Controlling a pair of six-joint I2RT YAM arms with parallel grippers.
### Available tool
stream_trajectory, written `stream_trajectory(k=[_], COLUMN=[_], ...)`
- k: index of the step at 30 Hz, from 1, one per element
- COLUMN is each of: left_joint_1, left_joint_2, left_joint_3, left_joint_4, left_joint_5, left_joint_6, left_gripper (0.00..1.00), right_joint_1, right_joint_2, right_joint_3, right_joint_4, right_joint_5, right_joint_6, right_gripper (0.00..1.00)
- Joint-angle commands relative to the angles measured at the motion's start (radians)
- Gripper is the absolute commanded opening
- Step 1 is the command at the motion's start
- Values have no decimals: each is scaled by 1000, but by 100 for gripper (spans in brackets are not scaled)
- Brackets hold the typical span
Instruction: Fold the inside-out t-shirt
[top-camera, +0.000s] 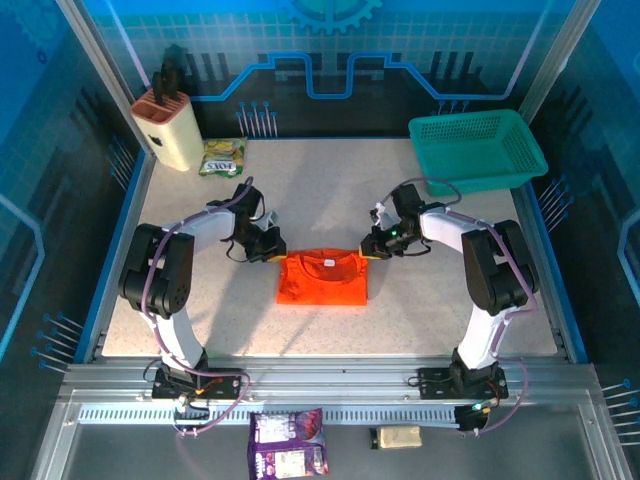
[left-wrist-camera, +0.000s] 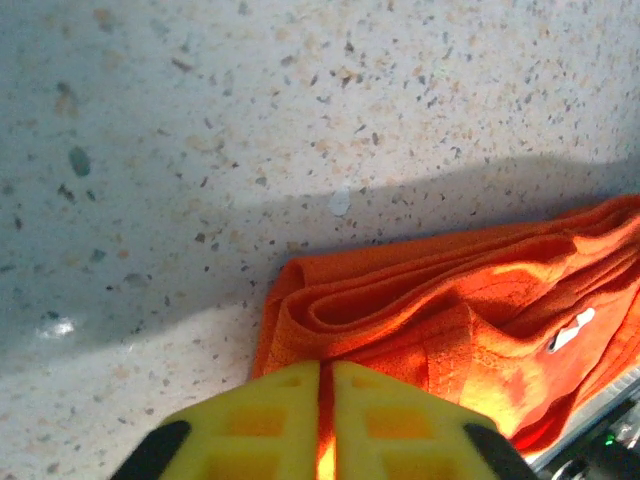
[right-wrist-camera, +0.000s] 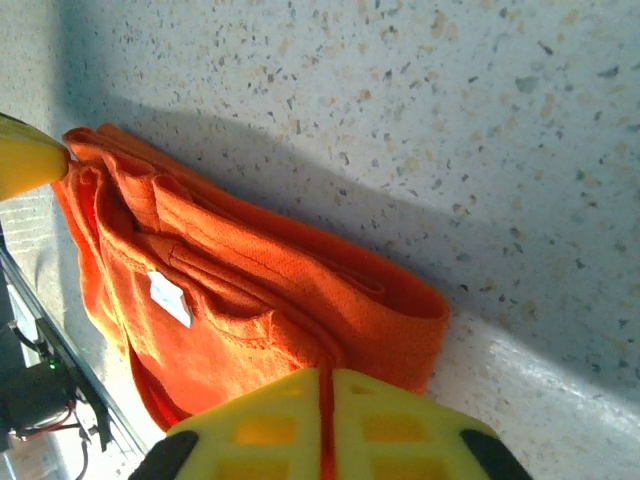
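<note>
The inside-out t-shirt (top-camera: 322, 278) lies part-folded mid-table (top-camera: 450, 300). Your left gripper (left-wrist-camera: 326, 372) and right gripper (right-wrist-camera: 326, 378) are each clenched on one of its far corners. Both pinches look shallow: if you lift unevenly, a layer may slip free and the fold will open.

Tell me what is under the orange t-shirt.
The t-shirt lies folded on the speckled table, which shows all round it. The cloth layers hide the patch beneath, so anything there cannot be seen. The left gripper and right gripper are shut on its far corners.
</note>
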Motion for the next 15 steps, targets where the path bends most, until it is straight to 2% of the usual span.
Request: stream_trajectory(k=[1, 2, 9, 15], left_joint_1=[7, 7, 8, 6], left_joint_2=[-63, -79, -130, -63], left_joint_3=[9, 11, 38, 67], left_joint_4=[-3, -7, -14, 18], left_joint_5=[12, -3, -33, -66], left_joint_6=[-20, -27, -50, -55], left_gripper=[2, 0, 0, 0], right_joint_1=[0, 3, 13, 11], right_joint_2=[-55, -71, -153, -92], right_joint_3=[-6, 1, 37, 60], right_joint_4=[-30, -46, -89, -60], right_joint_5=[-27, -18, 17, 65], right_joint_6=[6, 11, 41, 66], right_gripper=[0, 0, 0, 0])
